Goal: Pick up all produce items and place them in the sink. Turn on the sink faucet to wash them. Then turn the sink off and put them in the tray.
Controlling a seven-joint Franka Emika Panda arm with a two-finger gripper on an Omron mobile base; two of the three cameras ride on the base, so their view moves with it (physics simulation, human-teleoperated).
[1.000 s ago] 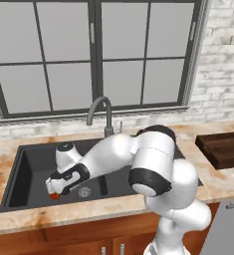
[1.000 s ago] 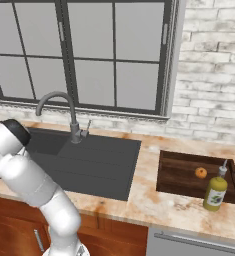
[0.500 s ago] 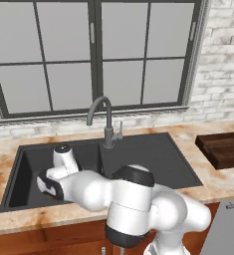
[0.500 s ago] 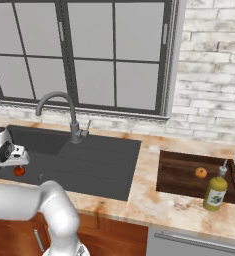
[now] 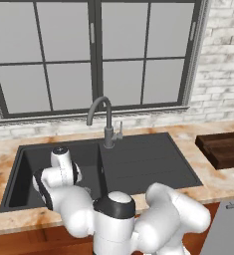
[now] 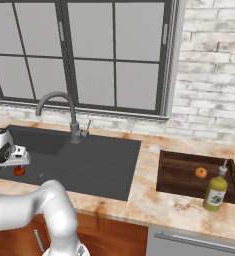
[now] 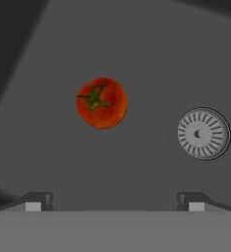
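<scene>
**Figure: Open jaws above the tomato in the sink basin**

The gripper (image 7: 114, 202) hangs over the deep basin of the sink (image 5: 153, 164), its jaws spread wide and grasping nothing; the 2 finger tips stand well apart at the bottom of the hand view. The tomato (image 7: 102, 102) rests on the basin floor, beside the round metal drain (image 7: 204, 133) and apart from it. It lies only a little left of the midline between the jaws, so little shift sideways appears needed before descent. The tomato is nearly round, with no marked long axis; its green stem end faces up toward the camera, so the jaws could close across any diameter. The orange-tan ball (image 6: 201, 173) sits in the tray (image 6: 179, 187) on the table (image 6: 144, 200), near a bottle (image 6: 215, 190), which suggests its washing is finished and the tomato is the 1 item left to move. No water shows at the faucet (image 5: 106, 119), judged off.
</scene>
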